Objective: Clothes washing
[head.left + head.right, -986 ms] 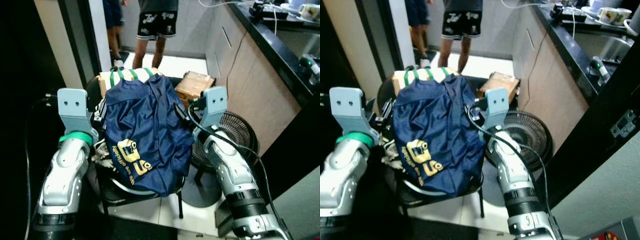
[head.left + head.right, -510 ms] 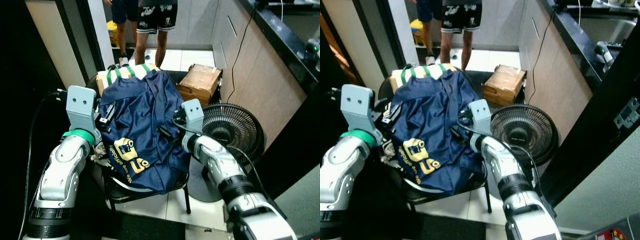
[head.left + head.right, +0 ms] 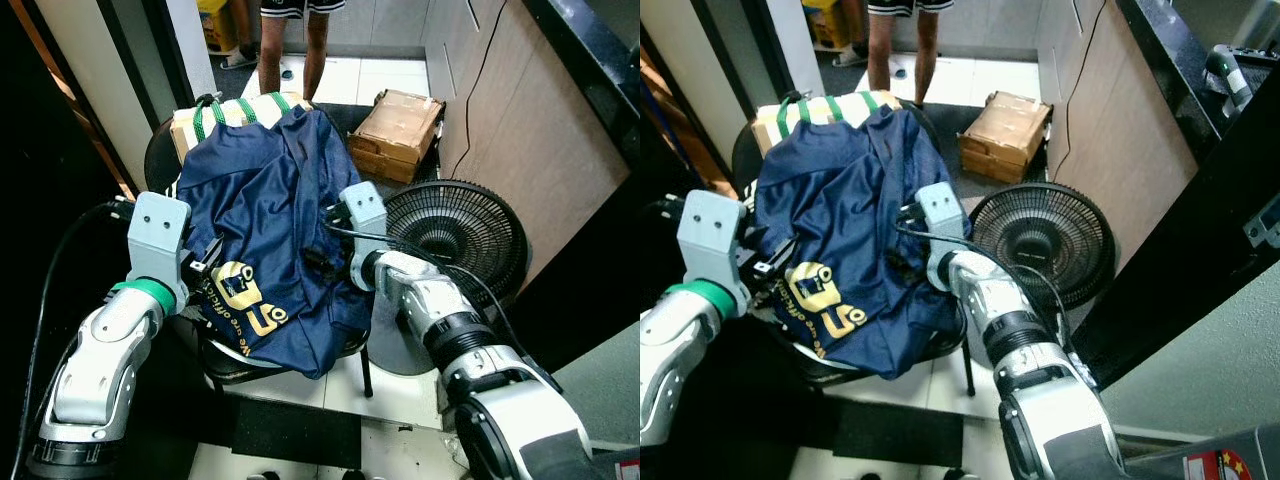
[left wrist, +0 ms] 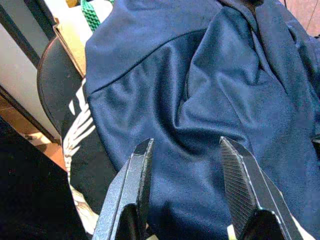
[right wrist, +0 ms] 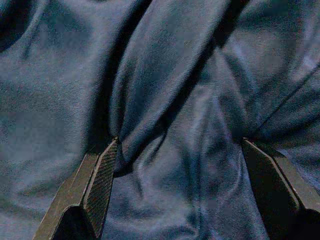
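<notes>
Left eye view has the navy jersey (image 3: 275, 250) with its gold print draped over the black chair (image 3: 240, 365), and I judge I am at the pick-up step. My right gripper (image 5: 192, 200) presses spread fingers into its folds; my left gripper (image 4: 187, 195) hovers spread near its edge. Next, both should close on cloth. A standing fan (image 3: 460, 250) is just beside.

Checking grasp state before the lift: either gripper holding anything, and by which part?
Nothing held. The left gripper and the right gripper are both open against the navy jacket on the chair, fabric between the fingers but not clamped.
</notes>
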{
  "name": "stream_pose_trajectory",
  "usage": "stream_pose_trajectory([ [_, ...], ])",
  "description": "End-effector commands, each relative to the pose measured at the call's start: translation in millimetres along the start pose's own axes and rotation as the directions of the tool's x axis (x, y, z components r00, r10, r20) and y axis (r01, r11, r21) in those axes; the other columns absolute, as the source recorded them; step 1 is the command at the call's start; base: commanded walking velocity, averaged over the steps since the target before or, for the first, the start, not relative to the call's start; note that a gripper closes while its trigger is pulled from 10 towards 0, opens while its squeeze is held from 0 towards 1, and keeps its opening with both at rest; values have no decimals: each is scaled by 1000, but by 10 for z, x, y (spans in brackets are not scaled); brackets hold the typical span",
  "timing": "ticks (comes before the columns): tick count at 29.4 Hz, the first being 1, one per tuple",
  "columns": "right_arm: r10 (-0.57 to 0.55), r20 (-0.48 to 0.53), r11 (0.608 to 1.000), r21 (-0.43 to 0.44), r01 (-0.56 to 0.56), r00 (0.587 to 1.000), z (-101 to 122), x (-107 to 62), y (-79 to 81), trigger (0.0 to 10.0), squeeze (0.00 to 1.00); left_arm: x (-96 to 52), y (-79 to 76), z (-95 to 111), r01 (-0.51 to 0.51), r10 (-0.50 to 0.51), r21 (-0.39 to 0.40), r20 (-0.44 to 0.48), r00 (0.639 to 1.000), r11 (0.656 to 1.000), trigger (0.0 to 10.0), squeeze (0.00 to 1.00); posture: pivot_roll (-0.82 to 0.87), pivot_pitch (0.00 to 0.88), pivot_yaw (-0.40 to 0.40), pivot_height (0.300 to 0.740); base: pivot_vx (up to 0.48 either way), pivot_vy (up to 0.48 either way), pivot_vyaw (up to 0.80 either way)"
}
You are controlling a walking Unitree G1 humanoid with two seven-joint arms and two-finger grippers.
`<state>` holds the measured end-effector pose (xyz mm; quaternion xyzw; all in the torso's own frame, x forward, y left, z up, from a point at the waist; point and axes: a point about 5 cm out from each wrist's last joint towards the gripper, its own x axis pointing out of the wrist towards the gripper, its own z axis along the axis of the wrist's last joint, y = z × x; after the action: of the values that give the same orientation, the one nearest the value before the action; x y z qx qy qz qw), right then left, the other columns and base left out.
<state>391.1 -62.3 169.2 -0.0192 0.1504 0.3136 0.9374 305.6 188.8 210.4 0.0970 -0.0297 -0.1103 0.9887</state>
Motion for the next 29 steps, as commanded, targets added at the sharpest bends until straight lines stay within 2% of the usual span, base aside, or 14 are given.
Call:
stream_pose_trajectory([
  [1,24,-105,999,25,-22,994,-253,18,32,10000,0,-10,-12,-19,15,-15,-7,-20,1000,1000,10000,0,132,220,98,740,0,0,0],
  [2,35,-107,999,23,-33,994,-263,21,39,2196,0,-2,-22,-12,26,-26,-6,-20,999,1000,10000,0,129,218,100,740,0,0,0],
  [4,42,-109,999,22,-40,993,-266,27,42,2196,0,4,-26,-6,34,-34,-5,-21,999,999,10000,0,128,215,102,740,0,0,0],
  [5,56,-104,998,23,-54,993,-253,29,46,0,0,11,-30,3,42,-42,-4,-21,999,999,10000,0,127,213,105,740,0,0,0],
  [22,59,-7,994,93,-58,998,-53,13,-18,0,0,33,-85,28,36,-36,-5,-17,999,999,10000,0,120,185,88,740,0,0,0],
  [29,51,2,994,97,-50,999,-41,-2,-50,0,0,33,-95,28,29,-29,-14,-12,1000,999,10000,0,117,177,81,740,0,0,0],
])
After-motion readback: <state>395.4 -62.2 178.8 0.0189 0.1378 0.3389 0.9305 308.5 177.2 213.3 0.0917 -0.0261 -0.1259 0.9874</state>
